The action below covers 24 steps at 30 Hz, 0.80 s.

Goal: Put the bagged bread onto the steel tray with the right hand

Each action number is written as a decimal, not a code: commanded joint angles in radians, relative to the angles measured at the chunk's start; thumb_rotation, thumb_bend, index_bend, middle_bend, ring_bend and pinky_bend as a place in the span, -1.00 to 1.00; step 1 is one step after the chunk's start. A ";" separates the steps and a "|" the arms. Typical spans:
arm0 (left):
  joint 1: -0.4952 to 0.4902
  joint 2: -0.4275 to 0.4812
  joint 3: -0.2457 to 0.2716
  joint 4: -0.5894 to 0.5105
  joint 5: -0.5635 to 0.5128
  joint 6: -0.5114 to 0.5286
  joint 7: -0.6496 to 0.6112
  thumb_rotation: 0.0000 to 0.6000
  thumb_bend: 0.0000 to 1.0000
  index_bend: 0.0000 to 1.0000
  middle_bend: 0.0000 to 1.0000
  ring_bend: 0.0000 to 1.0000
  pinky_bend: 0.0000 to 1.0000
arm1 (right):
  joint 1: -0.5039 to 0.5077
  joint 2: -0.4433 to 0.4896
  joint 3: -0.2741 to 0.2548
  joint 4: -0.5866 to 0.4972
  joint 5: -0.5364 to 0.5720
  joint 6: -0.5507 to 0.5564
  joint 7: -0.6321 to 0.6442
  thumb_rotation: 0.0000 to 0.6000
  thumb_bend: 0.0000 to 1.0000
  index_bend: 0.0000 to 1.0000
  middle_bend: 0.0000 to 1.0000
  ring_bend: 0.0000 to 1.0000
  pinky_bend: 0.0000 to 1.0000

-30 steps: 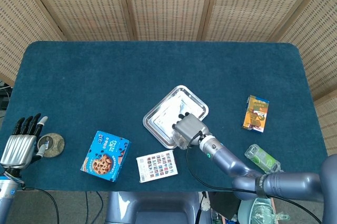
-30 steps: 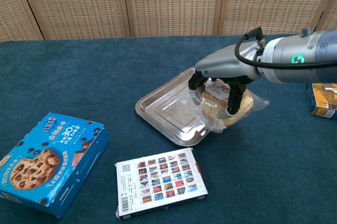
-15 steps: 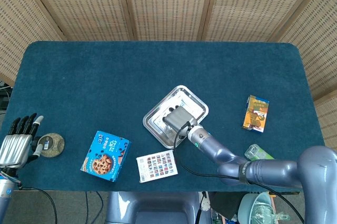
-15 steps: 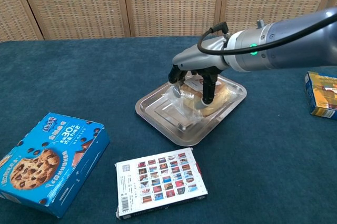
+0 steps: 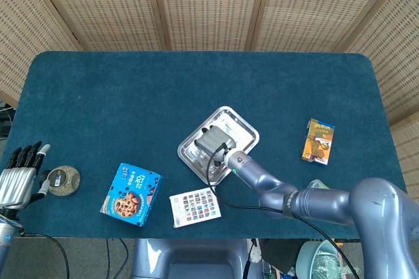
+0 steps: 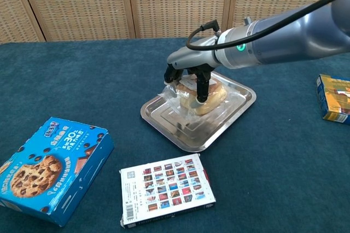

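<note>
Placement step, near its end. The right hand (image 6: 188, 77) holds the bagged bread (image 6: 201, 97) over the steel tray (image 6: 235, 108), fingers (image 6: 202, 88) curled down around the bag from above. The loaf sits inside the tray's rim, toward the middle and slightly to its far-left part in the chest view. From that angle the bottom of the bag looks to be touching the tray floor, but I cannot tell for certain whether its weight is resting there or carried by the hand. In the head view the right hand (image 5: 211, 143) covers the bread almost wholly, so that view does not help.

The left hand (image 5: 18, 184) holds nothing, fingers apart, at the near-left table edge beside a small round disc (image 5: 62, 179).

Other items: blue cookie box (image 6: 50, 167), printed card pack (image 6: 167, 189) just in front of the tray, yellow carton (image 6: 332, 97) far right.

Judgement on next move: settle the bag fully onto the tray floor, spread the fingers, then lift straight up so the loose plastic does not snag and drag the bread back over the rim.
</note>
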 commanded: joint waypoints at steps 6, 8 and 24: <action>0.002 0.004 0.000 0.005 -0.004 -0.003 -0.017 1.00 -0.15 -1.00 -1.00 -1.00 -1.00 | 0.040 -0.033 -0.014 0.074 0.001 -0.037 0.047 1.00 -0.33 -0.26 -0.15 -0.65 -0.53; 0.005 0.006 0.001 0.005 -0.002 0.000 -0.020 1.00 -0.15 -1.00 -1.00 -1.00 -1.00 | 0.047 -0.037 -0.017 0.086 0.000 -0.042 0.055 1.00 -0.33 -0.26 -0.16 -0.65 -0.53; 0.013 0.011 0.003 0.003 0.005 0.012 -0.035 1.00 -0.15 -1.00 -1.00 -1.00 -1.00 | 0.110 -0.002 -0.073 0.058 0.078 -0.076 0.103 1.00 -0.33 -0.62 -0.64 -0.97 -0.84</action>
